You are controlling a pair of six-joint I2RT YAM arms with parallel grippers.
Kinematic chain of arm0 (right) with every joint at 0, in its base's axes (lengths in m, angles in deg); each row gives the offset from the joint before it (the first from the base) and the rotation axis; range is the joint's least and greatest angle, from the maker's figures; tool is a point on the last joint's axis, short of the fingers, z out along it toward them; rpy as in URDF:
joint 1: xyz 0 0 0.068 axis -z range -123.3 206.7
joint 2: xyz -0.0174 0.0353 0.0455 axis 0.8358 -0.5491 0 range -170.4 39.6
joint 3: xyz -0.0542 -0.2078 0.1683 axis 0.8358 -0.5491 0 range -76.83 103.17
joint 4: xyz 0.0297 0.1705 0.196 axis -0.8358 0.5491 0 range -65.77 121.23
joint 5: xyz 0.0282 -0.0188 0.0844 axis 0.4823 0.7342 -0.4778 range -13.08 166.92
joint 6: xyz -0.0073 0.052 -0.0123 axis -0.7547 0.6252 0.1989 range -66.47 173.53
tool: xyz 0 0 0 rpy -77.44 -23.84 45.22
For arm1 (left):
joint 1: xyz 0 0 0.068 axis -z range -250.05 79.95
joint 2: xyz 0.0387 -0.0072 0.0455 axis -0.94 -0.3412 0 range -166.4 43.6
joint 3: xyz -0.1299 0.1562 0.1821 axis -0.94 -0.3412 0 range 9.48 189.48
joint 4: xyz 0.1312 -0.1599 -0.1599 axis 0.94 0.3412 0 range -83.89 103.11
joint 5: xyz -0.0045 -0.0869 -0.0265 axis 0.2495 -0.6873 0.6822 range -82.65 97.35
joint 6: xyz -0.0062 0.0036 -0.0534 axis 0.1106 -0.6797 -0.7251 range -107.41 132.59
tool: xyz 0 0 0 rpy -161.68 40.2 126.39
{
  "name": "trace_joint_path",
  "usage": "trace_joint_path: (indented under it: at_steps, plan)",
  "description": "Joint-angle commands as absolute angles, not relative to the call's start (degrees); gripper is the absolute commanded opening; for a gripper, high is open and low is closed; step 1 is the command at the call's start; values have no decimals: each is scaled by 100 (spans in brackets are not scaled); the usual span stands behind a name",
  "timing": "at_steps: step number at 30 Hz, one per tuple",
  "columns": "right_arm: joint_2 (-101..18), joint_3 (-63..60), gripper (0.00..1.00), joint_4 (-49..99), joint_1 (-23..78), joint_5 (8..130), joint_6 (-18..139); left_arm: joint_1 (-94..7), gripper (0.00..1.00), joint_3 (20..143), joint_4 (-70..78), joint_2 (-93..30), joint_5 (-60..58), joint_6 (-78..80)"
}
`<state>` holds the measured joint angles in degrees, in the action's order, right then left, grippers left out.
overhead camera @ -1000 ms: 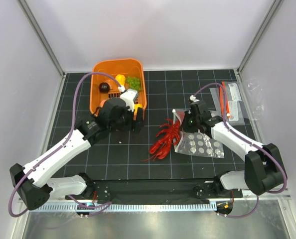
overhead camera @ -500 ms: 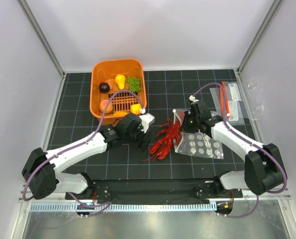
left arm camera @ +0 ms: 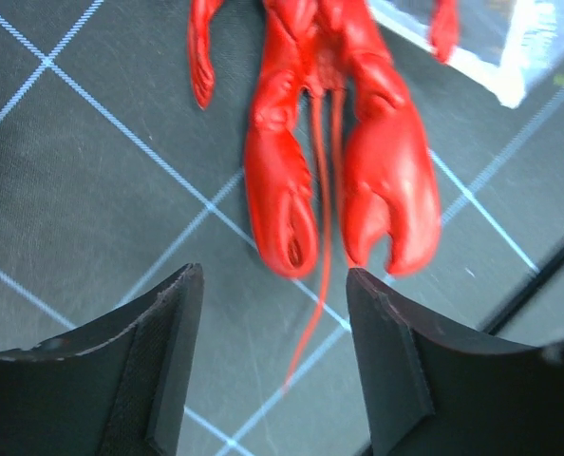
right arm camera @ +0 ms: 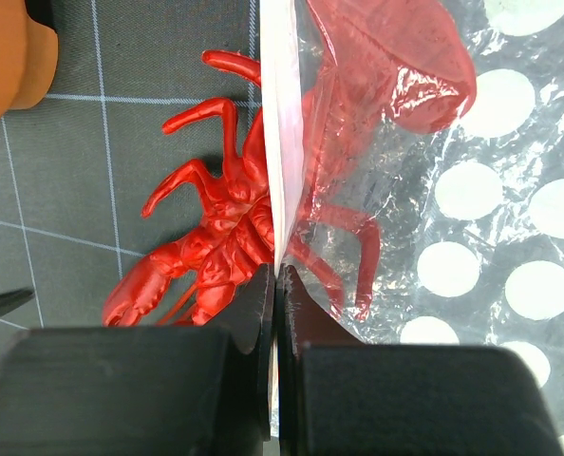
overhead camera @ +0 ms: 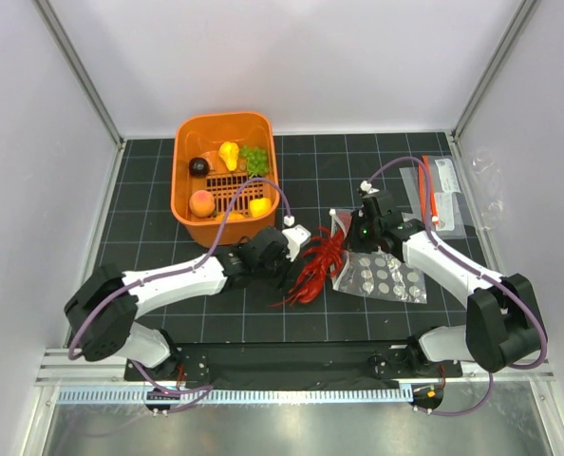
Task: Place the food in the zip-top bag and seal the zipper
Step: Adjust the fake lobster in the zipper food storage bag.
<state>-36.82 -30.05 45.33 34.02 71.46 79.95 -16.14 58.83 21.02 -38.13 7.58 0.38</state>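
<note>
The red lobster (overhead camera: 316, 265) lies on the black mat with its tail inside the mouth of the clear dotted zip-top bag (overhead camera: 385, 276) and its claws (left arm camera: 339, 180) outside. My left gripper (overhead camera: 288, 270) is open just short of those claws. Only a thin antenna tip lies between the left fingers (left arm camera: 163, 361). My right gripper (right arm camera: 278, 285) is shut on the zipper edge (right arm camera: 282, 142) of the bag and holds the mouth up. The lobster tail (right arm camera: 386, 66) shows through the plastic. The peach fruit (overhead camera: 202, 202) and the green grapes (overhead camera: 254, 159) lie in the orange basket (overhead camera: 181, 180).
The basket at the back left also holds a yellow pear (overhead camera: 229, 152), a dark round piece (overhead camera: 198, 165) and another yellow piece (overhead camera: 260, 207). Flat clear packets with an orange-red strip (overhead camera: 441, 198) lie at the right, beside the enclosure wall.
My left arm has swung from over the basket down and right to the lobster's claws, and its jaws have narrowed a little. The right gripper, the bag and the lobster have stayed put.
</note>
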Motion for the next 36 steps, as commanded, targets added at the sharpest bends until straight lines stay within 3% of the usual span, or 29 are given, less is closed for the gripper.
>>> trace_joint_path:
  at_steps: [1, 17, 26, 28, 32, 36]
  plan:
    - [-3607, -2814, 1, 4418, 3411, 7182, 7911, -1591, 63, 5879, 1315, -4094, 1104, 29]
    - [-3704, -2744, 1, 4339, 3411, 7191, 7867, -1565, 54, 6310, 962, -5316, 524, 143]
    - [-3783, -2682, 1, 4392, 3411, 7234, 7797, -1503, 64, 6362, 971, -5167, 437, 169]
    - [-3800, -2674, 1, 4383, 3420, 7235, 7797, -1503, 59, 6441, 997, -5237, 393, 204]
    - [-3800, -2674, 1, 4374, 3411, 7243, 7797, -1494, 35, 6538, 1068, -5500, 305, 204]
    - [-3765, -2665, 1, 4401, 3411, 7235, 7691, -1477, 17, 6670, 1164, -5519, 261, 283]
